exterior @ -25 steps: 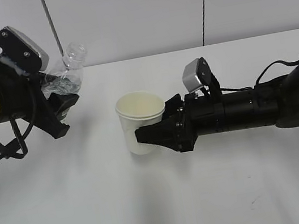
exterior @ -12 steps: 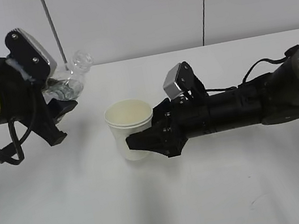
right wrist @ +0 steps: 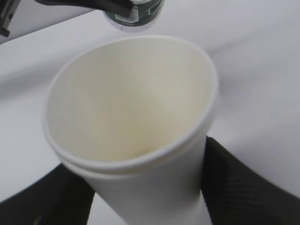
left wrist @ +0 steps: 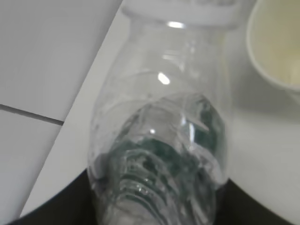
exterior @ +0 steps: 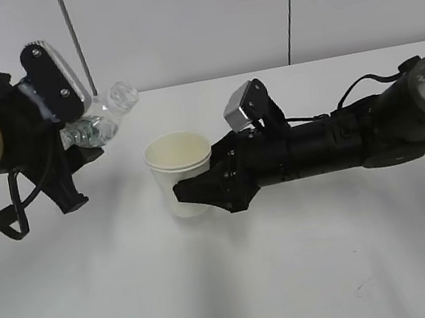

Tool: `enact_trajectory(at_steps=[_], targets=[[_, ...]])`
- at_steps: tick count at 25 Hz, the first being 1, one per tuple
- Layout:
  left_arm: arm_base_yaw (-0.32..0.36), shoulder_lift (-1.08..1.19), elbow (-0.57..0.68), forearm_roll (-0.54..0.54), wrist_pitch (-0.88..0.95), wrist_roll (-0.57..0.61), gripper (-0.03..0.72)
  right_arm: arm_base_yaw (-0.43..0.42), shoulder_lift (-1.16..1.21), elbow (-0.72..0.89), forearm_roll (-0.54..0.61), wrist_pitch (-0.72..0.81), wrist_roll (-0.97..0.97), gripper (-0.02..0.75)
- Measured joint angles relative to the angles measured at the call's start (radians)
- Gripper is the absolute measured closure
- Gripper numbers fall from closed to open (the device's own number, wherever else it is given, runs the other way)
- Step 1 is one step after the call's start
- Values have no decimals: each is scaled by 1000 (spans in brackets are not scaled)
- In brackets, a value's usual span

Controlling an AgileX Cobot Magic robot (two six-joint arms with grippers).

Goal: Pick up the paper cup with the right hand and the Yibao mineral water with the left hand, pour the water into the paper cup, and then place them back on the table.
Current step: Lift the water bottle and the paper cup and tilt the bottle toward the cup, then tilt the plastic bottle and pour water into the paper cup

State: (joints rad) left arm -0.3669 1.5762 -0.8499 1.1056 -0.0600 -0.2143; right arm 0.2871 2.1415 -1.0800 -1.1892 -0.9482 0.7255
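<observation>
exterior view: yibao mineral water (exterior: pixel 100 121) is clamped by the left hand (exterior: pixel 74 162), tilted, mouth toward the paper cup (exterior: pixel 182 172).
cup is gripped upright by the right hand (exterior: pixel 206 193) above the table (exterior: pixel 297 275).

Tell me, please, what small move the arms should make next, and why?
Probably bring the bottle mouth over the paper cup before tipping further: the left gripper holds it tilted, but its mouth sits left of the cup's rim, which the right gripper holds upright.
</observation>
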Motion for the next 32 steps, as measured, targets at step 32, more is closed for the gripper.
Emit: enact_trajectory(at_steps=[32], targets=[[-91, -1, -50, 207, 212, 3, 363, 26, 0, -42, -10, 52, 46, 229]])
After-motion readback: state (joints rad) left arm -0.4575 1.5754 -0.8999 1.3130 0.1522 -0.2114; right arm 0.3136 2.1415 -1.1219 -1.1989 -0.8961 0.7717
